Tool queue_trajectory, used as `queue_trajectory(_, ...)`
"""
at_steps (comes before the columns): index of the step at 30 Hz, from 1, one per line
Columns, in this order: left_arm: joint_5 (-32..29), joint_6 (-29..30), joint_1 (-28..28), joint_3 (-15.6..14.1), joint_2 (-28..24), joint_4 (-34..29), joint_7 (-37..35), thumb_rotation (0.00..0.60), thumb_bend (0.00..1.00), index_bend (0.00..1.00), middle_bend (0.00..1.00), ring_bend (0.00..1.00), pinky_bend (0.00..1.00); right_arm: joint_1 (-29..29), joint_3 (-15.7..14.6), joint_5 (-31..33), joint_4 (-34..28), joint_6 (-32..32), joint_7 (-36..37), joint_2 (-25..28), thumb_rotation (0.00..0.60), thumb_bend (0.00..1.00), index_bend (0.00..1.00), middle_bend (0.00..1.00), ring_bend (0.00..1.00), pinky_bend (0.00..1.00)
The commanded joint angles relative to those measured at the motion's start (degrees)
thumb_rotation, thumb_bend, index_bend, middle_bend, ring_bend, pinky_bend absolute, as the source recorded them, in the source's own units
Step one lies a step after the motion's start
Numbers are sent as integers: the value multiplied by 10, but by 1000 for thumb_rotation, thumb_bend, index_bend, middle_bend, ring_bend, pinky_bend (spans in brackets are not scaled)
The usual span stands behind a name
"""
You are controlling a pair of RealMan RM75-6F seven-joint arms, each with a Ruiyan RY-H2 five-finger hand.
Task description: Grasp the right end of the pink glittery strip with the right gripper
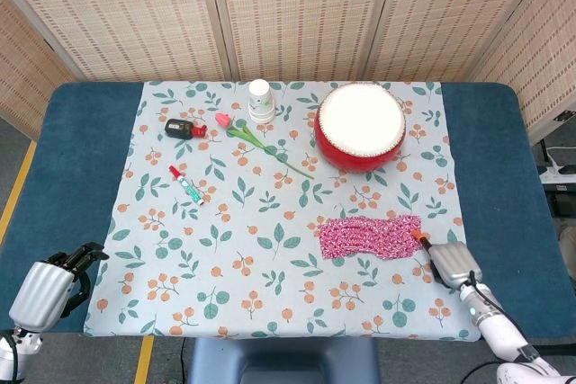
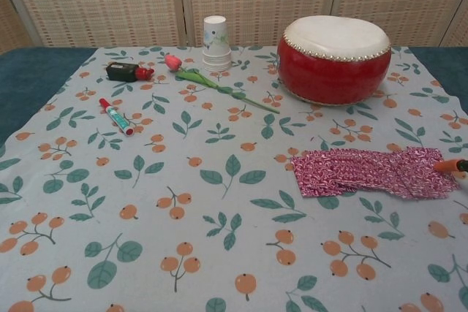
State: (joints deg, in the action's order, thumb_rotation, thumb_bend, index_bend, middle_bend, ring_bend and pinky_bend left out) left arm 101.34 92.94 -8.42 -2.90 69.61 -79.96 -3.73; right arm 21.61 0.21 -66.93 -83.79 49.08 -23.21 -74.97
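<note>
I have the pink glittery strip (image 1: 371,236) lying flat near the tablecloth's (image 1: 270,294) right edge, long axis left-to-right. My right hand (image 1: 447,261) sits just beside its right end, one orange fingertip (image 2: 446,165) at it. Nothing gripped; finger spread undeterminable.

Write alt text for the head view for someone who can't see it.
The right hand reaches an orange fingertip to the right end of the pink glittery strip on a floral cloth. A red drum sits behind; the left hand rests at the table's near left corner.
</note>
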Motion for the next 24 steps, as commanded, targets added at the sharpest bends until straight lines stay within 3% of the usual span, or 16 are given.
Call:
queue_trajectory(1,0,0,0,0,0,0,0,600,827,371,305,620,608,7,-4,19,5,-9,-16,-1,600,838,83,706,800,722)
queue_trajectory(17,1,3,2,1,-1,-2,1,600,828,371,304,620,608,3,-40,130,-55,43,-144,59,600,842,168,707,800,722)
queue_trajectory(21,2,1,1,0,0,-3,3,600,828,371,305,620,608,0,-43,124,-81,61,-144,69,600,843,179,707,800,722)
queue_trajectory(24,1,0,1,0,-1,-3,4,600,829,371,305,620,608,-6,-43,81,-94,81,-119,70,600,843,178,707,800,722)
